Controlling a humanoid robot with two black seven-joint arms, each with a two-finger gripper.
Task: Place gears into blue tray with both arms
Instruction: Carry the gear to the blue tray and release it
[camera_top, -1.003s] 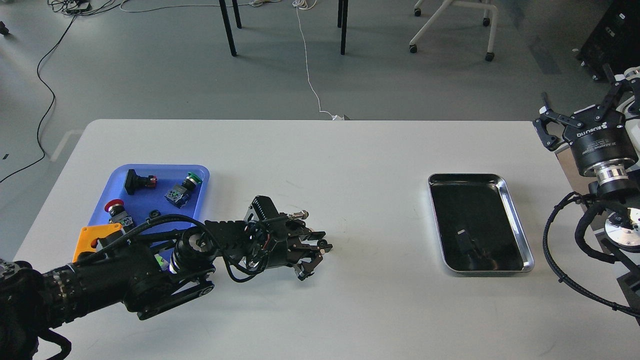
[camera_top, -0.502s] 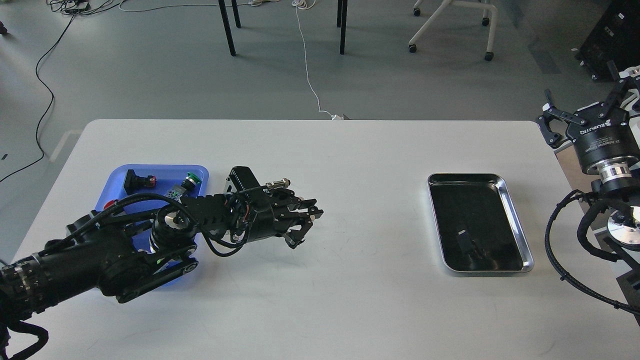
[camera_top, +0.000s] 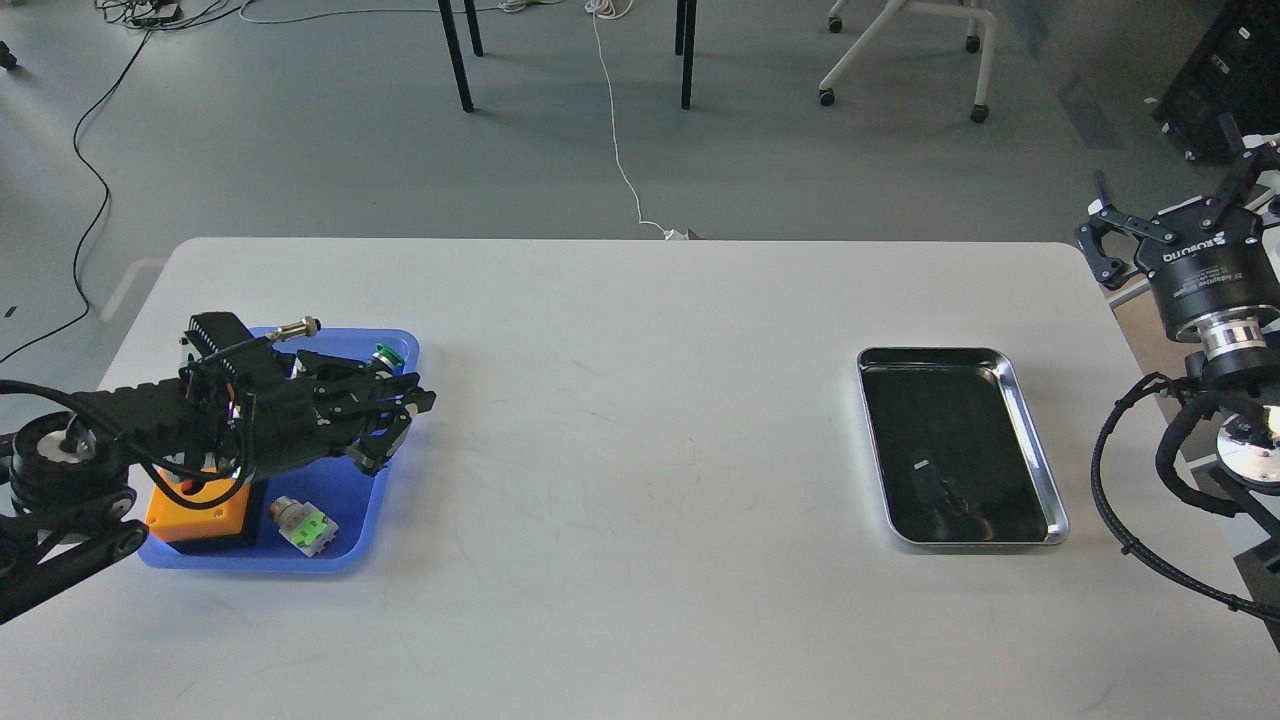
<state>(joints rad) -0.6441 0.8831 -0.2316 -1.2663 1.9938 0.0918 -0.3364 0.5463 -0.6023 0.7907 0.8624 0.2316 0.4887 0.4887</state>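
The blue tray lies at the table's left side. My left gripper hangs over the tray's right half, pointing right, with its fingertips near the right rim. It is dark and seen side-on, but its fingers can be told apart and nothing shows between them. No gears show in this view. Beyond the table's right edge, my right gripper is raised with its fingers spread wide and nothing between them.
In the blue tray lie an orange box, a green-and-white switch and a green-capped push-button. A shiny steel tray with a dark inside sits at the right. Chair and table legs stand on the floor beyond.
My left arm has swung left from the table's middle to above the blue tray, uncovering the tray's front part. The right gripper has risen slightly.
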